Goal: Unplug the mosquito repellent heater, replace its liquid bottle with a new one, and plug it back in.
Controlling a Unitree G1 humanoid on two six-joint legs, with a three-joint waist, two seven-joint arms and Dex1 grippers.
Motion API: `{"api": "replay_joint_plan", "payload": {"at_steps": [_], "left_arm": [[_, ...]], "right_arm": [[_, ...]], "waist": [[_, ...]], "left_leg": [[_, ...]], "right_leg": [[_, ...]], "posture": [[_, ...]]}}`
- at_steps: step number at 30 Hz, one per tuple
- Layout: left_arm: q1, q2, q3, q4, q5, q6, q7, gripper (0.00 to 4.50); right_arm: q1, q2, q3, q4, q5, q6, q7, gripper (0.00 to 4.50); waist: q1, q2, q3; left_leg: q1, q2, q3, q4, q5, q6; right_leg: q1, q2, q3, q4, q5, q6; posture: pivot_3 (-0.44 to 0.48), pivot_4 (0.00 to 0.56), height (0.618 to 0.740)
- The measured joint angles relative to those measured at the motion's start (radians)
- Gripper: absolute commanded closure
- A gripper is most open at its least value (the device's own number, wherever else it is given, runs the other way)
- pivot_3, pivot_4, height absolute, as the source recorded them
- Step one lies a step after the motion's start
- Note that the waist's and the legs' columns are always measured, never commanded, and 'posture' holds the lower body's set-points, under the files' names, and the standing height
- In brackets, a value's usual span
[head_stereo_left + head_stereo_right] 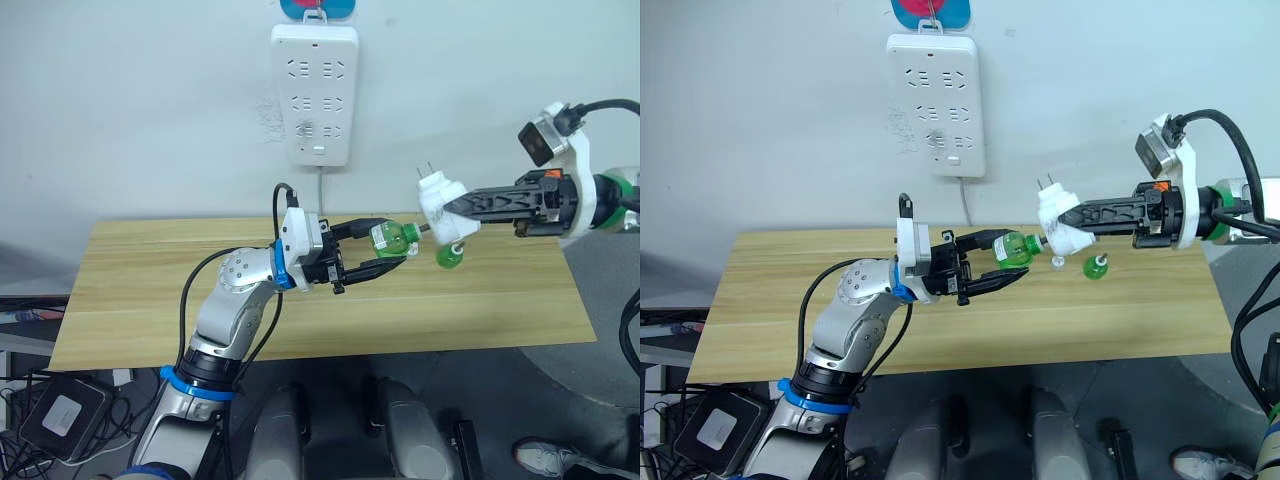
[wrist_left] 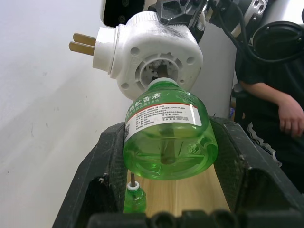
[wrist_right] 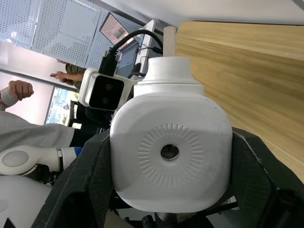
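My right gripper point(image 1: 450, 208) is shut on the white mosquito repellent heater point(image 1: 436, 197) and holds it in the air over the back right of the table, its two prongs point(image 1: 427, 170) pointing up towards the wall. A green liquid bottle point(image 2: 166, 137) sits between my left gripper's point(image 1: 396, 243) fingers, which are shut on it. The bottle's wick reaches the round socket in the heater's underside point(image 2: 159, 71). A second small green bottle point(image 1: 449, 256) stands on the table just below the heater.
A long white power strip point(image 1: 314, 92) hangs on the wall above the table's back edge, its cable running down. The wooden table point(image 1: 150, 300) spreads out to the left. A person point(image 2: 278, 95) stands beyond the table's right end.
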Motion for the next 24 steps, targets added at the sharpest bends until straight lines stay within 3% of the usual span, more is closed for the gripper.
{"api": "replay_joint_plan", "payload": {"at_steps": [24], "left_arm": [[0.011,0.006,-0.001,-0.008,0.012,0.012,0.005,2.25]], "right_arm": [[-0.011,0.053,-0.033,0.019,-0.028,0.002,-0.037,1.53]], "waist": [[0.001,0.0,0.0]], "left_leg": [[0.0,0.0,0.0,0.0,0.0,0.0]], "right_leg": [[0.0,0.0,0.0,0.0,0.0,0.0]], "posture": [[-0.194,0.315,0.74]]}}
